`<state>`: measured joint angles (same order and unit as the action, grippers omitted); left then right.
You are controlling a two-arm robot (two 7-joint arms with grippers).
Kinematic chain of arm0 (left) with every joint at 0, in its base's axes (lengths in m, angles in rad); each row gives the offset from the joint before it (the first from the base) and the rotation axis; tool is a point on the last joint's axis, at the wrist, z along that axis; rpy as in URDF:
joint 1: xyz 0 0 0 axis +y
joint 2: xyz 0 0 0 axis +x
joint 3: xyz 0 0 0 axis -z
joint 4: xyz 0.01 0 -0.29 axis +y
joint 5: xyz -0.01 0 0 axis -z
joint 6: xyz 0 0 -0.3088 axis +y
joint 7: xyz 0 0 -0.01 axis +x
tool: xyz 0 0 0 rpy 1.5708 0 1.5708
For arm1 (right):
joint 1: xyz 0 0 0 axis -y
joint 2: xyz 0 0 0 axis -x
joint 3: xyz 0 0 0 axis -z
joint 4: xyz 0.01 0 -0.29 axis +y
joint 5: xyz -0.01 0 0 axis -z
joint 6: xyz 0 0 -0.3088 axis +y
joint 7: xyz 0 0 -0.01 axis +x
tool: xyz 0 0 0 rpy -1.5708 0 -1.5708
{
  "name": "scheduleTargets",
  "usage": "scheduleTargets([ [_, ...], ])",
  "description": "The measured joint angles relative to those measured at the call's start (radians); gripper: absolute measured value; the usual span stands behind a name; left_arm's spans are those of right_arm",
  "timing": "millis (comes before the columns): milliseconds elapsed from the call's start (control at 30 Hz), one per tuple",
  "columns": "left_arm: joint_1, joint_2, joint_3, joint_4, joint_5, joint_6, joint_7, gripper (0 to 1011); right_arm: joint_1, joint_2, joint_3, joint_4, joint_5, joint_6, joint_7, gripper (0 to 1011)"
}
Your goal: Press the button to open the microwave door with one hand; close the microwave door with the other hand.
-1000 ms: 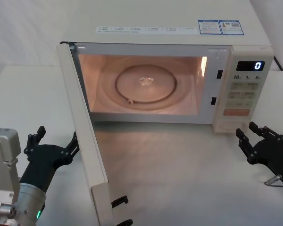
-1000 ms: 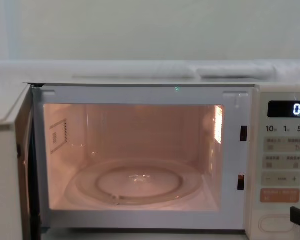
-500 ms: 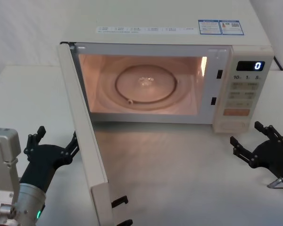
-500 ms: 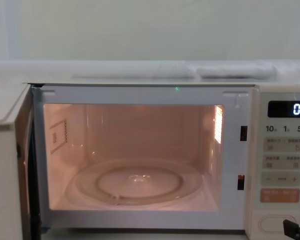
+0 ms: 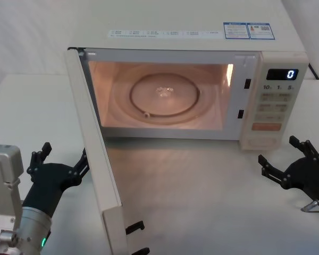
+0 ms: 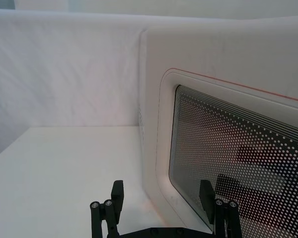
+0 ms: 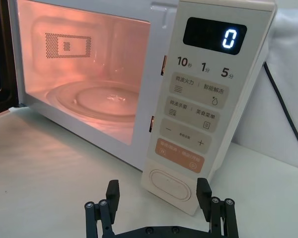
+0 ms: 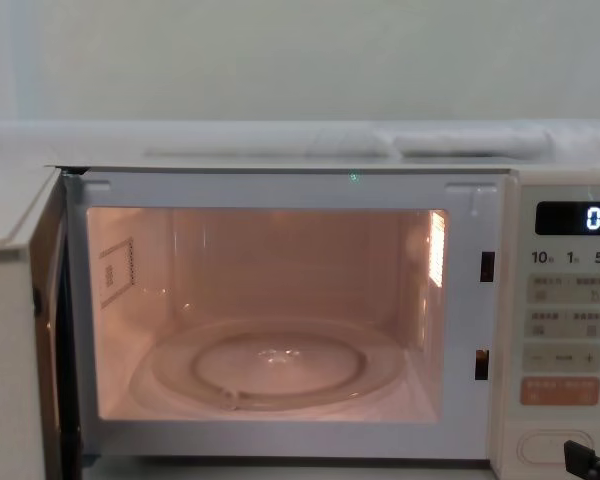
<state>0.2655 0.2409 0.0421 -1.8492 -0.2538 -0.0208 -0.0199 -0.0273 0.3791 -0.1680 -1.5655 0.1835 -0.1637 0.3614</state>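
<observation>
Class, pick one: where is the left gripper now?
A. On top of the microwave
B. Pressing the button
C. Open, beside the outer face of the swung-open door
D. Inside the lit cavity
C: the left gripper hangs with its fingers spread at the outer side of the open door.

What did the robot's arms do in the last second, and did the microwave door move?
The right end effector backed away from the button, toward the robot, and turned a little; its fingers are spread open, holding nothing. The left end effector stayed put, open, beside the outer face of the microwave door. The door stayed wide open, with the inside lit and the display at 0.
</observation>
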Motion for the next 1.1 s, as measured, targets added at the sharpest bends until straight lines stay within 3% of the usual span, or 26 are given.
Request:
scheduleTargets([
  [1100, 0.0, 0.0, 0.0, 0.0, 0.0, 0.0, 0.0, 1001, 0.0, -0.002, 0.001, 0.0, 0.002, 0.0, -0.001, 1000],
])
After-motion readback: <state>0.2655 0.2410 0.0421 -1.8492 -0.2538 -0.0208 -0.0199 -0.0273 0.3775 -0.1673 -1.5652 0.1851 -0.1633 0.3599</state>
